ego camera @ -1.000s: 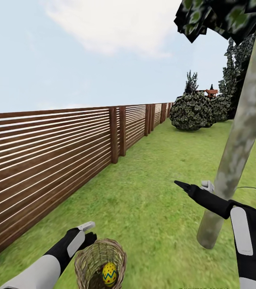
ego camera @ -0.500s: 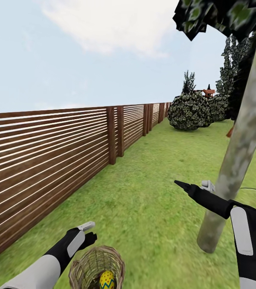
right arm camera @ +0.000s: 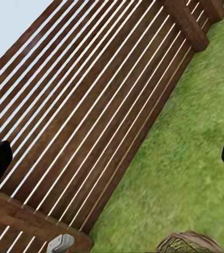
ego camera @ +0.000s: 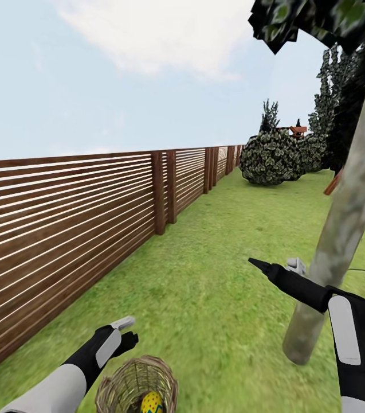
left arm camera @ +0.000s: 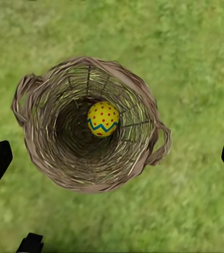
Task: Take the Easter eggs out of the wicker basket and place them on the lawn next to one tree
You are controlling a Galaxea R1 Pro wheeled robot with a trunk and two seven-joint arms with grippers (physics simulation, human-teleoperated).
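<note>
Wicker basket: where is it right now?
The wicker basket sits on the lawn at the bottom of the head view, under the left pincer, with one Easter egg inside; the tree stands to its right.

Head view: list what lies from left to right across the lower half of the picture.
wooden slat fence → left gripper → wicker basket holding an Easter egg → right gripper → tree trunk

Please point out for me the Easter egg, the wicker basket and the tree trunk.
Easter egg (left arm camera: 103, 119): left wrist view, on its zigzag band.
Wicker basket (left arm camera: 143, 158): left wrist view, on its woven rim.
Tree trunk (ego camera: 342, 223): head view, mid-height on the mottled bark.
</note>
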